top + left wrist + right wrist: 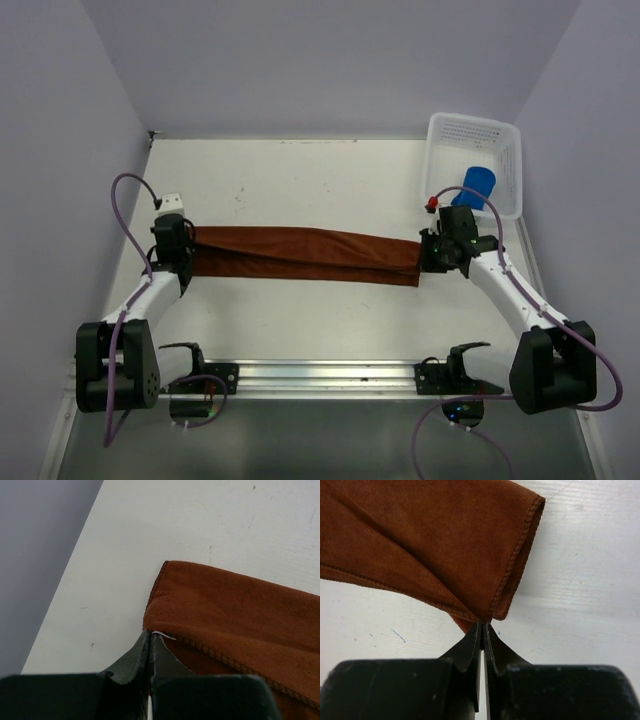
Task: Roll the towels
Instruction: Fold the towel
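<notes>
The rust-brown towel lies folded lengthwise, stretched in a long band across the middle of the table. My left gripper is shut on its left end; the left wrist view shows the jaws pinching the towel's edge by its white tag. My right gripper is shut on the right end; in the right wrist view the jaws clamp the folded corner. The royal blue towel sits rolled inside the white basket.
The white perforated basket stands at the back right, just behind my right arm. Purple walls close in the table on the left, back and right. A metal rail runs along the near edge.
</notes>
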Motion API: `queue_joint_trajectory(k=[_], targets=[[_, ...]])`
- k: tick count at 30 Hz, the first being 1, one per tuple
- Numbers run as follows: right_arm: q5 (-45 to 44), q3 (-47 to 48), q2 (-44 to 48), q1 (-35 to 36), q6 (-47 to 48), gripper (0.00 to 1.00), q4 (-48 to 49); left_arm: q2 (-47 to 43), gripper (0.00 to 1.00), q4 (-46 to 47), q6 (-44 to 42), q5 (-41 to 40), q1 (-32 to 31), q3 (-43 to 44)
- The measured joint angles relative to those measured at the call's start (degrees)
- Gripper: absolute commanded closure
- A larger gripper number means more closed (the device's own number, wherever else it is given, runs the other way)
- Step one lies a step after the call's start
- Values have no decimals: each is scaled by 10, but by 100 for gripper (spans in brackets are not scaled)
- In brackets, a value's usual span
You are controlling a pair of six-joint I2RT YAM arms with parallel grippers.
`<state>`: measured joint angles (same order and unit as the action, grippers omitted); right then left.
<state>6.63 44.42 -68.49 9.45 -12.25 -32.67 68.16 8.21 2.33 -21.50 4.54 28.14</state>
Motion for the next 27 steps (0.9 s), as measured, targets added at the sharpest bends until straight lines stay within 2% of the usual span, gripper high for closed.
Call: queue_joint_trajectory(k=[3, 5, 8, 23, 26, 27], targets=[[-11, 0, -5, 7, -1, 85, -6, 0, 100, -2, 0, -7, -5, 0], [-18, 0, -7, 8, -4, 70, -11, 0, 100, -2, -2, -12, -6, 0], [-28, 0, -7, 8, -7, 57, -16, -1, 100, -2, -7, -16, -13, 0], [-31, 12, -15, 8, -19, 53, -29, -3, 100, -6, -37, -69, -65, 0], [-30, 28, -33, 8, -23, 53, -26, -3, 92, -6, -40, -89, -72, 0], [-30, 31, -39, 8, -24, 53, -24, -3, 83, -6, -40, -95, -74, 0]])
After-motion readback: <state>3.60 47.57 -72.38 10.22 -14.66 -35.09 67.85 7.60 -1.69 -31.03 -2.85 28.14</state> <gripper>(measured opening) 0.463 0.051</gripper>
